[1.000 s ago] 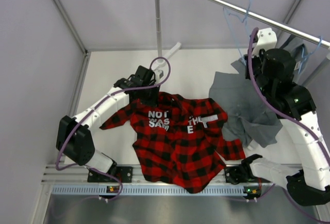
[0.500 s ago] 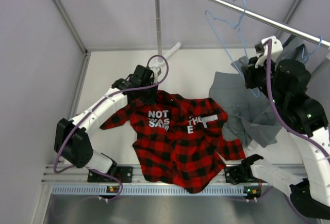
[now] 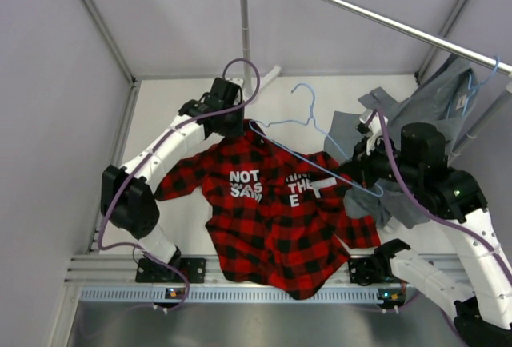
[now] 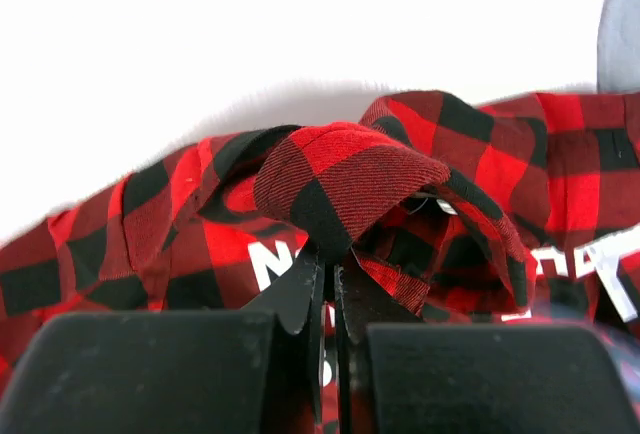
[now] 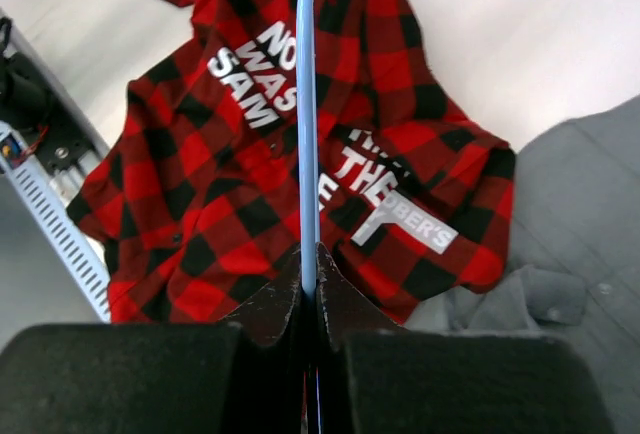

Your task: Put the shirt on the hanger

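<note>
The red-and-black plaid shirt [image 3: 276, 219] lies spread on the table, its white lettering showing. My left gripper [image 3: 230, 129] is shut on the shirt's collar [image 4: 345, 169] at its far edge and lifts a fold of it. My right gripper [image 3: 362, 173] is shut on the light-blue hanger [image 3: 308, 135] and holds it in the air over the shirt's upper right part. In the right wrist view the hanger [image 5: 306, 104] runs straight up from between my shut fingers, above the shirt [image 5: 230, 184].
A plain grey garment [image 3: 364, 135] lies right of the shirt, under my right arm. Another grey garment on a blue hanger [image 3: 468, 91] hangs from the metal rail [image 3: 360, 13] at the far right. The rail's upright pole [image 3: 246, 35] stands behind the left gripper.
My right arm has carried the blue hanger down and left from beside the rail to above the shirt. My left gripper has pulled the collar slightly farther back.
</note>
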Motion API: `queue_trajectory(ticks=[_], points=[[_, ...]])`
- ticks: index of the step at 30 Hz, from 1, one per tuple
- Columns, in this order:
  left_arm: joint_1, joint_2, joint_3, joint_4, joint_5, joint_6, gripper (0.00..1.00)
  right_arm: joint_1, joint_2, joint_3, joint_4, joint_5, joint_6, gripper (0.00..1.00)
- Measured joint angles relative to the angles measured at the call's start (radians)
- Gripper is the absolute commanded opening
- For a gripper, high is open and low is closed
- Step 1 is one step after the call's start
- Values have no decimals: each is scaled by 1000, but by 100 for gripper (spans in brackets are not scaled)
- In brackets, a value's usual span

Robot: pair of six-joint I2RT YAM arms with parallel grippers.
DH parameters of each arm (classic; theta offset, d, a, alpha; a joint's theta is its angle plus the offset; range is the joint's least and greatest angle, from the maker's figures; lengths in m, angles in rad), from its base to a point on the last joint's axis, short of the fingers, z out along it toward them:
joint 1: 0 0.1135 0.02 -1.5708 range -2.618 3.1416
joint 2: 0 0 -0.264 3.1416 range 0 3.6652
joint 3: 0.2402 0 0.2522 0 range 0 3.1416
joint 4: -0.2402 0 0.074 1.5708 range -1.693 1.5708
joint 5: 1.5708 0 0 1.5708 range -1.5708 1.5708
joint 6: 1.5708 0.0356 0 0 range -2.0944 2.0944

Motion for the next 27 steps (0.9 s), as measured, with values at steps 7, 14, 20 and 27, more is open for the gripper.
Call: queue_trajectory(ticks=[7,14,20,27], points=[[8,87,54,-26,27,5,0,3,-5,-47,-19,-41,-7,0],[8,84,47,-31,85,6,0,10,0,-160,18,-4,32,0],[8,75,35,-32,152,7,0,32,30,-215,115,2,75,0],[8,39,10,-37,174,34,0,43,105,-223,236,-51,92,0]])
